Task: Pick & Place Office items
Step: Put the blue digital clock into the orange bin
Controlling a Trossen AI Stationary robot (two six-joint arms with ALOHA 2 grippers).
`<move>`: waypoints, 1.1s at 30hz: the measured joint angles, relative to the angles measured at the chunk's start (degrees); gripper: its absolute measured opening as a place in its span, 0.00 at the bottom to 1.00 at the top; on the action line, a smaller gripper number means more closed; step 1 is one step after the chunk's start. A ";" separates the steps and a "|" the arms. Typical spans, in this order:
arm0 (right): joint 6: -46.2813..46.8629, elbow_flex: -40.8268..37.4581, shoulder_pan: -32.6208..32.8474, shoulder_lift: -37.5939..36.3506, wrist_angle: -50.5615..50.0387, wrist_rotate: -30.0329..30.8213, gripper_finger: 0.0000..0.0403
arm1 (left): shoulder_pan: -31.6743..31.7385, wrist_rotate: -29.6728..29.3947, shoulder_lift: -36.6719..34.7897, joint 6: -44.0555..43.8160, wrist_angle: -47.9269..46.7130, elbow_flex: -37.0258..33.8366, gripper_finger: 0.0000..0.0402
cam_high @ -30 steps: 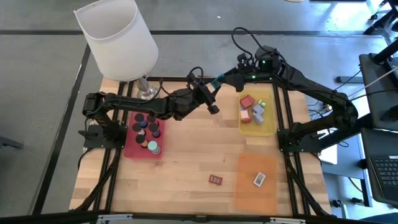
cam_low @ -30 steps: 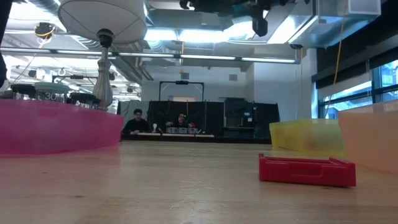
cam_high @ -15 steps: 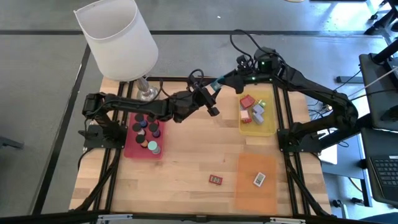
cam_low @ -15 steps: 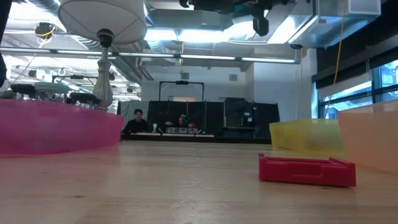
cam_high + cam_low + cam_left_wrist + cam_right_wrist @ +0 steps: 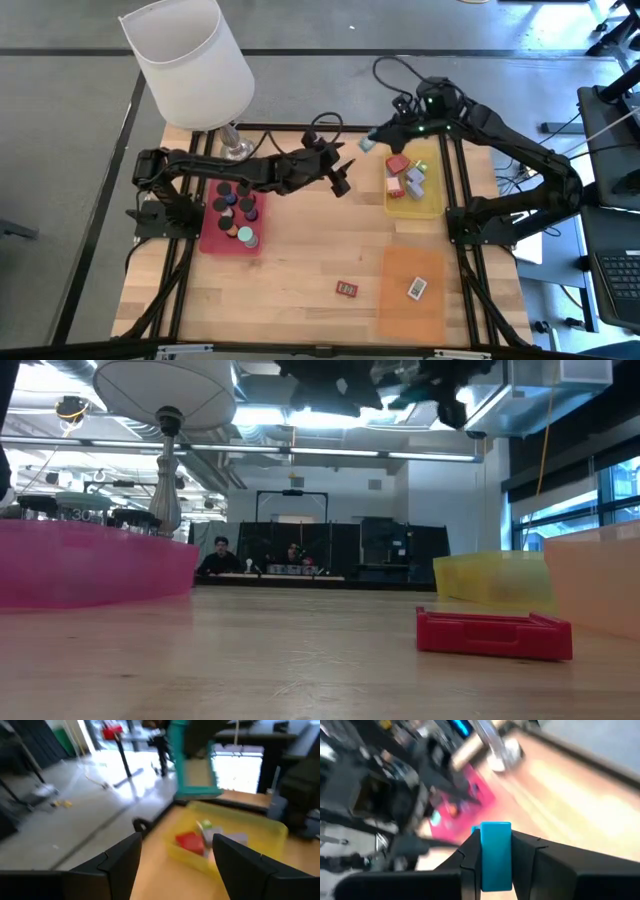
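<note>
My right gripper [image 5: 373, 142] is shut on a flat teal rectangle [image 5: 365, 146], high above the table's far middle, just left of the yellow tray [image 5: 438, 190]. My left gripper [image 5: 338, 170] stands open a little to the left of it, with nothing between its fingers [image 5: 125, 860]. It faces the teal rectangle [image 5: 192, 762] and the yellow tray. Red, white and lavender blocks [image 5: 405, 172] lie in that tray. Black and teal round pieces [image 5: 235, 207] lie on the red tray [image 5: 212, 240]. A flat red rectangle [image 5: 346, 289] lies on the bare wood. My right gripper pinches the teal rectangle [image 5: 496, 854] between its two fingers. One end of the piece sticks out past the fingertips. The fingers come from the table's right, slanting down. The piece is lifted clear of the table and touches nothing else.
A white-shaded lamp [image 5: 190, 60] stands at the far left, its silver base [image 5: 236, 148] beside the red tray. An orange mat [image 5: 410, 310] at the near right carries a white rectangle [image 5: 417, 288]. Bare wood lies between the trays. People sit in the room beyond the table.
The teal rectangle sat between both grippers a second ago. My right gripper has carried it toward the table's right, toward the yellow tray, and tipped further down. My left gripper has rolled and tipped down a little, and the piece is now clear of it.
</note>
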 joint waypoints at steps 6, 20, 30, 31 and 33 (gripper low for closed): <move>0.03 0.00 2.43 -0.64 -20.87 0.24 0.17 | 1.52 3.49 0.00 -4.58 -7.71 0.00 0.61; 15.92 0.00 25.21 -0.65 -42.88 9.59 0.17 | 4.26 2.61 -0.02 -4.81 -17.12 0.00 0.61; 37.32 -4.82 44.12 -0.36 -39.37 5.74 0.17 | 7.79 3.13 -0.04 -4.80 -19.59 0.00 0.61; 38.64 -6.78 45.65 -0.32 -37.34 3.92 0.17 | 8.21 3.11 -0.04 -4.82 -19.61 0.00 0.61; 40.39 -11.49 48.39 -0.08 -30.62 -0.10 0.17 | 8.84 3.11 -0.04 -4.80 -20.07 0.00 0.61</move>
